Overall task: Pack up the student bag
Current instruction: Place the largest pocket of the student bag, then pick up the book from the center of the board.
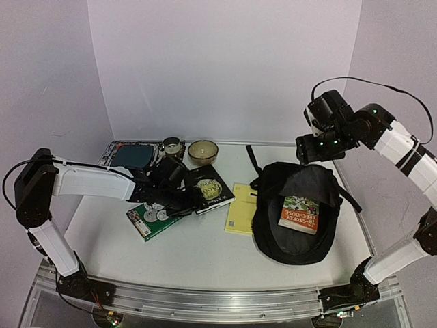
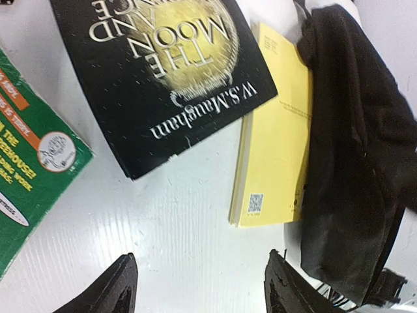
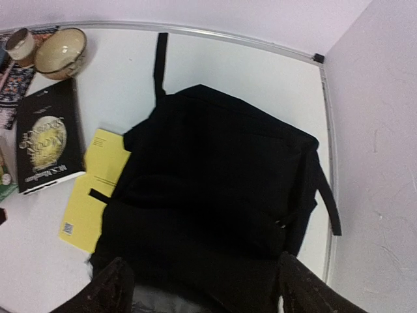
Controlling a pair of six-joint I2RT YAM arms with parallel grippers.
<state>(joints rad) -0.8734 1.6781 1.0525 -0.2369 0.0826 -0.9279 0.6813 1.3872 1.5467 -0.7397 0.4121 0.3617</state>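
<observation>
From my seat, the student bag (image 1: 297, 246) lies flat on the right half of the white counter (image 1: 198, 253), with its mouth open and the flap folded back toward the far wall. A book with an orange and white cover (image 1: 300, 213) lies inside the opening, and I can read a treehouse title on it. One black strap (image 3: 160, 59) trails off the bag's far end across the counter.

The right hand (image 3: 208, 290) hangs high over the bag. Its two fingers stand wide apart and there is nothing between them, only the bag's black fabric far beneath.

The left hand (image 2: 202, 287) is low over the bare counter, just near the books. Its fingers are also parted and it grips nothing; I see white surface between the tips.

A thin yellow book (image 1: 241, 209) lies flat against the bag's left side, and the bag's fabric laps over its right edge. Just beside it to the left is a black book (image 2: 163, 72) with a gold moon on the cover, by W. S. Maugham. Left of that again, a green book (image 1: 153, 220) lies partly under the left arm.

At the back of the counter, a tan bowl (image 1: 203, 152) stands beside a small cup (image 1: 172, 145)
</observation>
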